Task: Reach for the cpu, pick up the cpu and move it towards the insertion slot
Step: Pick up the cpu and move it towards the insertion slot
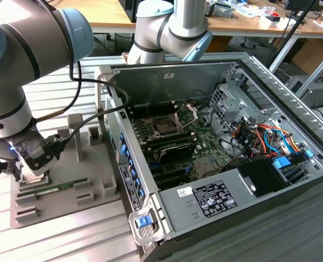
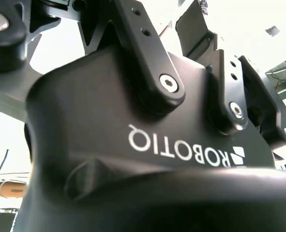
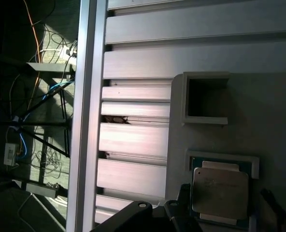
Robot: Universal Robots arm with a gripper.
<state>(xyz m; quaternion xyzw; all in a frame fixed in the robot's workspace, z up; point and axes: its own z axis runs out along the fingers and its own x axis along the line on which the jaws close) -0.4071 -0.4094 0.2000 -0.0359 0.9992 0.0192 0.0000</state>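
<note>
The arm's gripper (image 1: 29, 170) is hanging low over the grey tray (image 1: 88, 183), which is sitting just outside the open computer case (image 1: 216, 180). In the first wrist view the cpu (image 3: 219, 192) is lying flat in a framed recess of that tray, pale metal top facing up, directly beneath the gripper. Two dark fingers (image 3: 182, 210) are standing apart, one at each side of the chip and not clamping it. Whether either is touching its edge is hard to tell. The chip is square, so no long axis is governing the grip.

The insertion slot (image 1: 164, 126) is lying on the green board inside the case, well apart from the tray, toward the exterior view's right. In the exterior view the wrist is standing in front of the chip's recess. In the second wrist view the gripper's black body is covering the fingertips. A green memory stick (image 1: 58, 189) is also lying on the tray.
</note>
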